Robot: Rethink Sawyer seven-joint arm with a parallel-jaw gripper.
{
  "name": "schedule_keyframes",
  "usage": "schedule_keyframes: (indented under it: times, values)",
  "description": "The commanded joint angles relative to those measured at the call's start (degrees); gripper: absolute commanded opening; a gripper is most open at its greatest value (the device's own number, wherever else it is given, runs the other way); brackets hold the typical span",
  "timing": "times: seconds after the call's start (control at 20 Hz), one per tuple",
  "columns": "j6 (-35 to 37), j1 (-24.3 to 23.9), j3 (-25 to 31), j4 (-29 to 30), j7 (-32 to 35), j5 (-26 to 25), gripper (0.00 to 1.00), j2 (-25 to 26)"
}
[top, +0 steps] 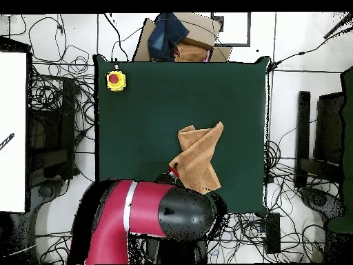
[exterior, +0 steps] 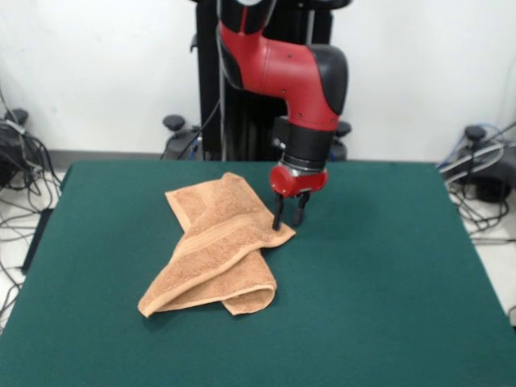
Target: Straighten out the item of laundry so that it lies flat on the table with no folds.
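**Gripper down at the towel's corner**

Gripper [exterior: 288, 218] hangs from the red and black arm [exterior: 290, 72] with its two dark fingers pointing down at a slight tilt. A clear gap shows between them, so it is released rather than clenched. One finger [exterior: 277, 216] stands at the pointed corner of the towel [exterior: 218, 242]; the other is just off the cloth, over bare green. Whether the tips touch the cloth or the bench cannot be told from the front view.

In the overhead view the arm's bulk covers most of the gripper, and only a small red part shows at the towel's edge.

The towel [top: 200, 157] lies on the bench [exterior: 387, 282], around the middle of the green top and somewhat toward the robot's side. It is not flat: it is doubled over on itself, with one layer lying slantwise across another. A paler woven band runs along the upper layer. In the front view a rounded fold sticks out beneath at the near end, and another corner points up toward the far edge.

Seen from overhead, a yellow box with a red button [top: 115, 81] sits at one corner of the bench [top: 138, 124], well apart from the towel. Cables run over the floor around the bench.
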Motion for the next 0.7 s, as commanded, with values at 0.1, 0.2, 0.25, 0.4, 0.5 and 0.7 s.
schedule_keyframes:
  times: [0.1, 0.2, 0.25, 0.4, 0.5, 0.7]
  values:
    - [-2.27, 0.56, 2.04, -7.59, 14.89, 4.44, 1.0, 3.55]
    - [-1.49, 0.41, 2.04, -7.19, 14.88, 4.56, 1.0, 3.11]
    - [-1.3, 0.41, 2.06, -6.93, 14.94, 4.59, 1.0, 2.83]
    - [-1.31, 0.46, 2.05, -6.95, 14.91, 4.59, 1.0, 2.85]
    - [-1.54, 0.53, 1.94, -7.01, 14.9, 4.69, 1.0, 2.97]
    - [-1.39, 0.6, 1.87, -7.01, 14.83, 4.83, 1.0, 2.99]
